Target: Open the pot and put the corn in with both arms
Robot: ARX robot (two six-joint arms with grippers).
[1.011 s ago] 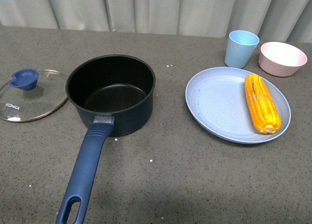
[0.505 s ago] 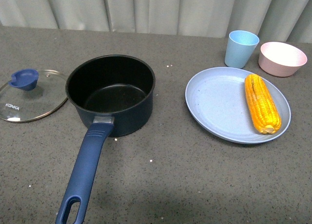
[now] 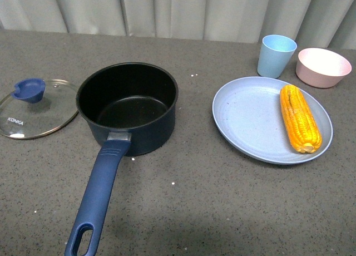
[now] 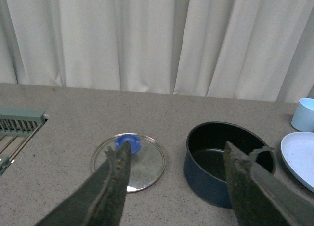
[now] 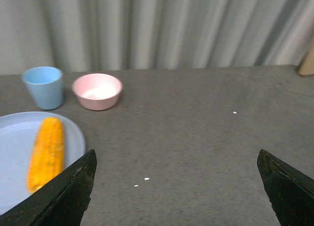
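**Grey desk, pot open, corn not yet lifted: where this could slip**

Grey speckled desk runs back to a pale curtain, and the things on it are spread apart. Largest is the pot, left of centre, empty, with its long handle pointing toward the robot. Well apart to the right lies the light-blue plate. The lid rests flat on the desk just left of the pot, so the opening step looks done. The corn lies lengthwise on the plate's right side. Behind the plate stand a pink bowl and a blue cup.

The left fingers are spread apart and hold nothing, with lid and pot beyond them. The right fingers are also wide apart and empty. The corn is in their camera's sight but not between them.

Most of the risk sits with the cob:
- **Grasp:** It is round and tapered, so an off-centre pinch could roll it across the smooth plate or squeeze it out.
- **Plate:** Pressing down on the rim could tip or skid the plate toward the cup and bowl.
- **Carry:** The trip to the pot is long, and a loose hold would likely drop the cob on the desk.
- **Fit:** The cob looks about as long as the pot is wide, so lowered level it may bridge the rim.
- **Handle:** The handle juts out, and a sweeping arm could knock it and turn the pot.
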